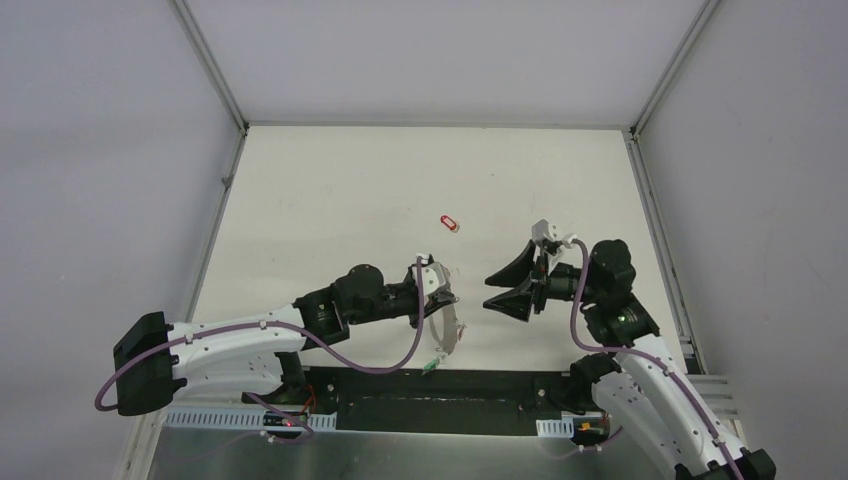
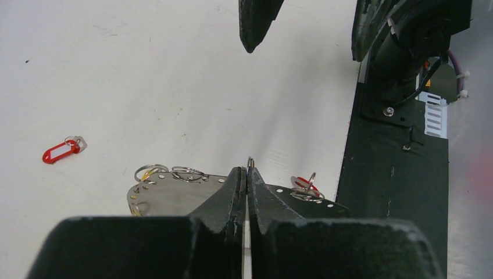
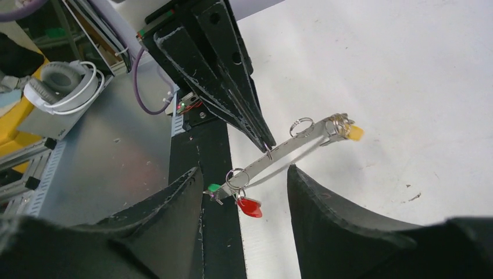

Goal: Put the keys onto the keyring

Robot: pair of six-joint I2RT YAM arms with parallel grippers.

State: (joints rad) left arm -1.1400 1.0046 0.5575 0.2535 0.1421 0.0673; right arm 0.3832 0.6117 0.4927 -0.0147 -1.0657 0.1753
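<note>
My left gripper [image 1: 440, 290] [image 2: 248, 174] is shut on the edge of the keyring [image 1: 455, 322] [image 2: 174, 195] [image 3: 290, 145], a flat grey metal piece with small holes along its rim, held above the table's near edge. Small split rings hang from it with a red tag [image 3: 250, 207], a green tag [image 3: 214, 188] and a yellow tag [image 3: 353, 133]. One red-tagged key [image 1: 450, 222] [image 2: 61, 150] lies loose on the white table, further out. My right gripper [image 1: 490, 293] [image 3: 244, 171] faces the keyring from the right, open, nothing between its fingers.
A black base plate [image 1: 440, 385] [image 2: 395, 174] runs along the near table edge under the keyring's lower end. Metal frame rails [image 1: 215, 80] border the table on both sides. Headphones [image 3: 64, 87] lie off the table behind the left arm.
</note>
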